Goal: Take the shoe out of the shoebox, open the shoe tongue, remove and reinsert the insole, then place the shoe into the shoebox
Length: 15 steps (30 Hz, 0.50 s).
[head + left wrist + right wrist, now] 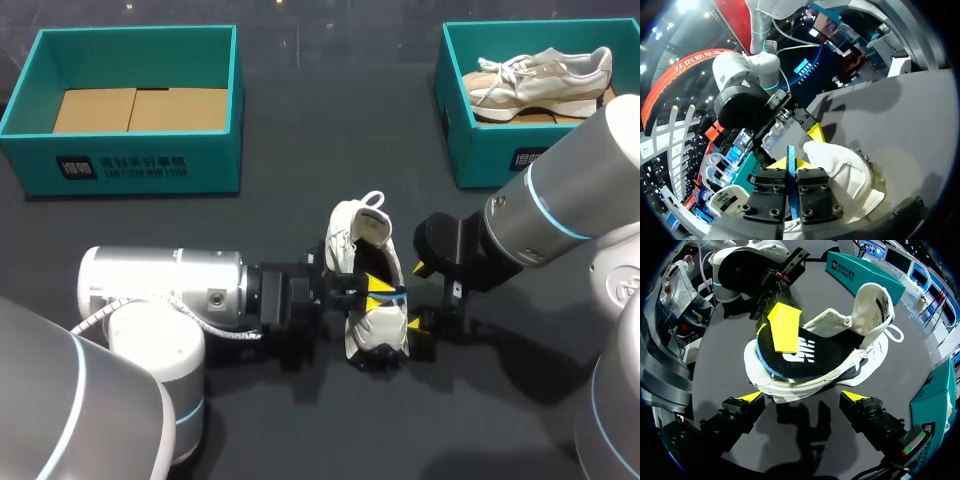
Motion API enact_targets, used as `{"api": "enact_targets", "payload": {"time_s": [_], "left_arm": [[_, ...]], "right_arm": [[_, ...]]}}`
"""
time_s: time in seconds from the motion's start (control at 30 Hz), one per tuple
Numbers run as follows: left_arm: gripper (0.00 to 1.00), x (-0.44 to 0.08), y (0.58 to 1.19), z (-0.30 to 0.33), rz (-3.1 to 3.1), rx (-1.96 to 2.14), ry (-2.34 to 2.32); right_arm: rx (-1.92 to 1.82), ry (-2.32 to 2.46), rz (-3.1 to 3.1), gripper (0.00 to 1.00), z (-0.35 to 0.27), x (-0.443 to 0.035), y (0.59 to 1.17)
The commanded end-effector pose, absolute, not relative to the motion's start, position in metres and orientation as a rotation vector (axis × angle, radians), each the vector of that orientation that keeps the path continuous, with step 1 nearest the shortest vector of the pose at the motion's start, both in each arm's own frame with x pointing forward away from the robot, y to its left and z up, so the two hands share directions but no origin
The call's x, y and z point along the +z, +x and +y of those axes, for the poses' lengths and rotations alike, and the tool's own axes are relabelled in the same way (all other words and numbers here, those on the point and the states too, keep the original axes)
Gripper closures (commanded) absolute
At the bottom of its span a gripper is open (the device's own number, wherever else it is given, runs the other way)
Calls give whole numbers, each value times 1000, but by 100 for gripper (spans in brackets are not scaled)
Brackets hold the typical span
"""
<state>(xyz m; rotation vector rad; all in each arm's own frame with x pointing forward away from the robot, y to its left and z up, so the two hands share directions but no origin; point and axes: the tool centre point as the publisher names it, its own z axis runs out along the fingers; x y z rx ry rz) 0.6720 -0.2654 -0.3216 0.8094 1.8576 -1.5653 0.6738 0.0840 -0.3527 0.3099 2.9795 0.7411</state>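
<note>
A white shoe [352, 240] stands upright mid-table, heel loop toward the far edge. Its black insole [810, 355], edged in blue, sticks partly out of the shoe's [867, 305] opening. My left gripper [380, 293] comes in from the left and is shut on the insole's edge; in the left wrist view the thin blue edge [791, 155] is pinched between the fingers, with the shoe [850, 172] beside them. My right gripper [420, 298] stands open just right of the shoe, and in the right wrist view its fingertips [803, 397] are spread before the shoe, not touching it.
A teal shoebox [20, 110] with a cardboard floor stands at the back left. A second teal box [452, 120] at the back right holds a beige shoe [540, 75]. Dark tabletop lies between the boxes and the arms.
</note>
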Motion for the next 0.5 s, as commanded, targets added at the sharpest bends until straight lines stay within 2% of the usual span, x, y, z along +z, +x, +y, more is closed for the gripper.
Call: {"api": "enact_targets", "payload": {"time_s": [0.03, 0.4, 0.43, 0.5], "left_arm": [[100, -332, 682, -274, 1878, -1532, 801], [100, -333, 688, -267, 1928, -1530, 750], [87, -331, 686, -266, 1928, -1532, 752], [79, -326, 682, -264, 1927, -1541, 757]], "right_arm": [[741, 310, 2977, 0, 83, -353, 672], [741, 310, 2977, 0, 83, -353, 672], [741, 310, 2977, 0, 83, -353, 672], [741, 310, 2977, 0, 83, -353, 672]]}}
